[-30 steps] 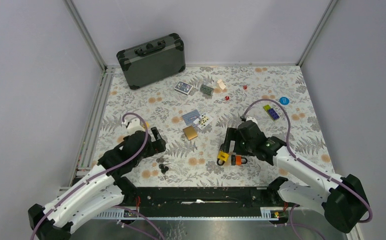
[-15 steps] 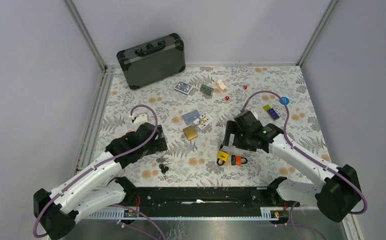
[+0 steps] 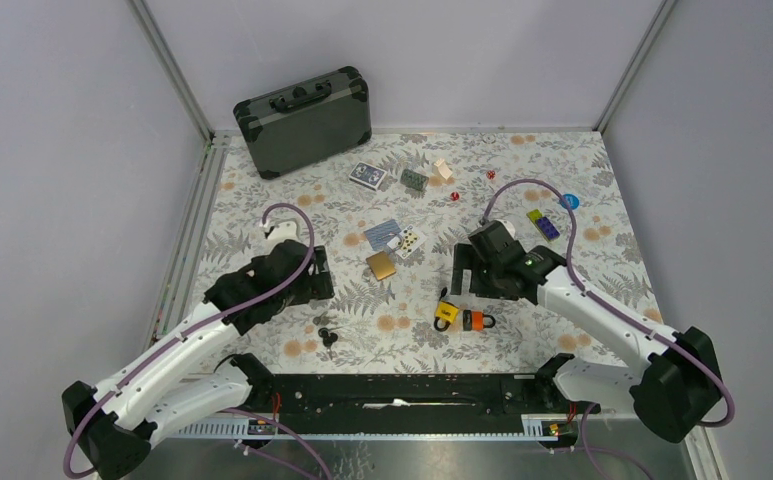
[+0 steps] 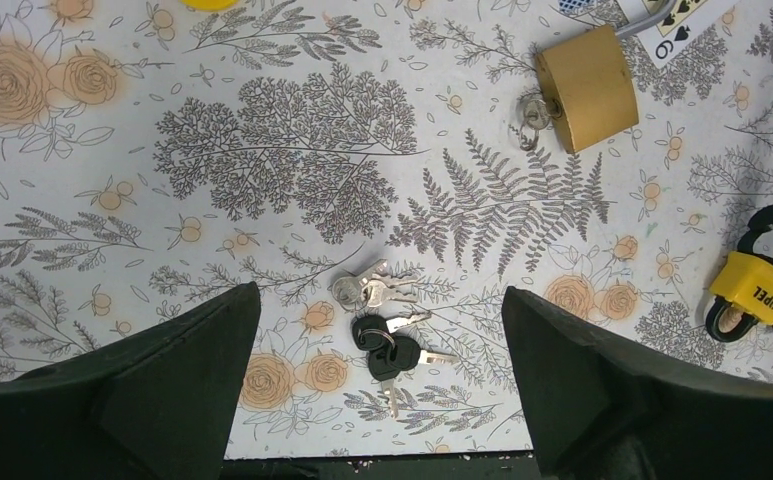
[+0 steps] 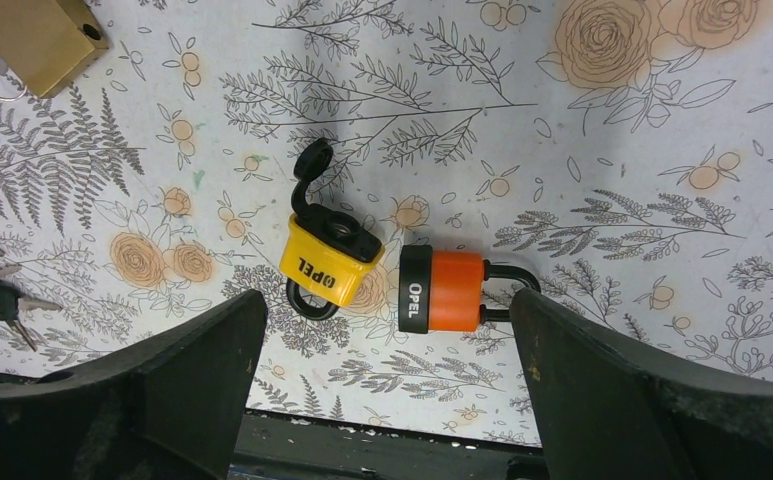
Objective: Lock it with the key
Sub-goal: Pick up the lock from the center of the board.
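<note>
Three padlocks lie on the floral table (image 3: 562,300). The yellow padlock (image 5: 330,262) has its black cover flipped open. An orange padlock (image 5: 442,291) lies on its side just beside it, and the brass padlock (image 4: 587,87) with the key in it, which serves as the mark, lies farther back to its left. Two key bunches, one silver (image 4: 367,290) and one black-headed (image 4: 392,352), lie well left of the yellow padlock. The left gripper (image 4: 377,305) hangs over the keys and the right gripper (image 5: 387,300) over the yellow padlock, both spread wide and holding nothing.
</note>
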Robot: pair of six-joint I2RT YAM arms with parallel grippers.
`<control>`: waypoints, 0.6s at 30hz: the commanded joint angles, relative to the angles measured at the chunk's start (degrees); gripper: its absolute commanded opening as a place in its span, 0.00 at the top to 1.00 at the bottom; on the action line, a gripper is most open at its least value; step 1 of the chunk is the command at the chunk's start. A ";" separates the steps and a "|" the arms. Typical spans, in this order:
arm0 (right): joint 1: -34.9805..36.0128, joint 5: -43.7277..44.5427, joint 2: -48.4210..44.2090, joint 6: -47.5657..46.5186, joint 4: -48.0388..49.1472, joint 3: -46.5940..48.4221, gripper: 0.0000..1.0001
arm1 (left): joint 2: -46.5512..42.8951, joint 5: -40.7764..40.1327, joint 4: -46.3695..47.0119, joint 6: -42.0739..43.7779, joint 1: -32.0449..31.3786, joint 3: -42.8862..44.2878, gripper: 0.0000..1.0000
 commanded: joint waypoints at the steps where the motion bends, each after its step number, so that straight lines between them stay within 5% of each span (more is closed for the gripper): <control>1: -0.39 2.16 -3.08 -3.21 -0.93 -0.55 0.01 | -0.71 2.55 4.23 3.00 0.32 1.23 0.01; 18: -0.36 0.21 -12.88 -5.44 2.33 -5.27 0.02 | 10.41 8.65 17.89 0.11 -0.02 2.52 0.01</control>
